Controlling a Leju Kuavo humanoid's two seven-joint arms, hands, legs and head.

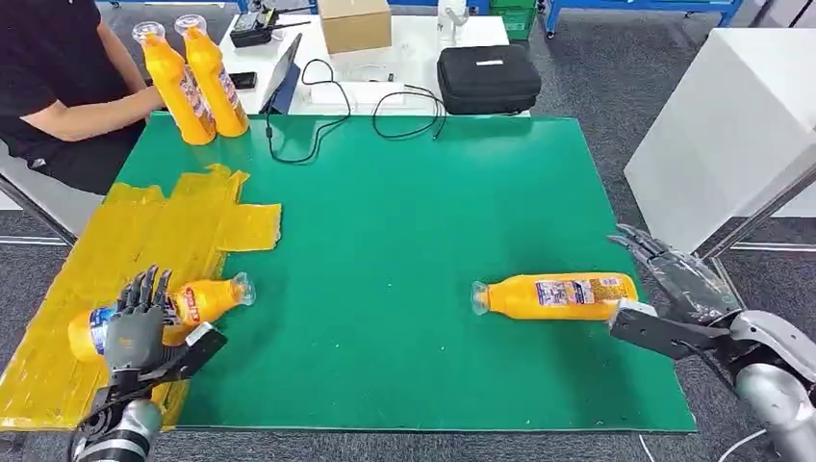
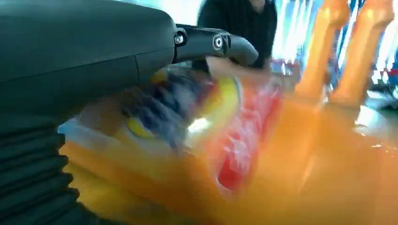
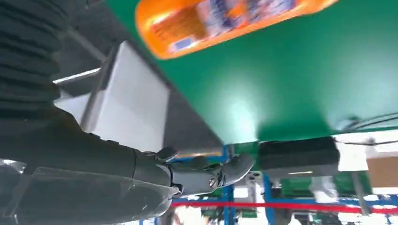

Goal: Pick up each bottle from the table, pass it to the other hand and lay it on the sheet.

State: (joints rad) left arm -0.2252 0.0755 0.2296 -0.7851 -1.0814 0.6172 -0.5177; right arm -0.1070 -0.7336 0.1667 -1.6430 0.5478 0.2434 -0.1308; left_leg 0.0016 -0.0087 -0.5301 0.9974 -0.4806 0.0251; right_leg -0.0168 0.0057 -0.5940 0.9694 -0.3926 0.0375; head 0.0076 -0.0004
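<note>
Down at the near left corner, the robot's left hand rests on an orange plastic bottle with a blue and red label, fingers draped over its body; whether they truly grip it I cannot tell. That bottle lies on its side on the crinkled yellow sheet, cap end reaching onto the green worktop. Over on the right, a second orange bottle lies flat on the green, with the right hand just beside its base, fingers spread and holding nothing. Two more orange bottles stand upright at the far left corner, next to a seated person's arm.
</note>
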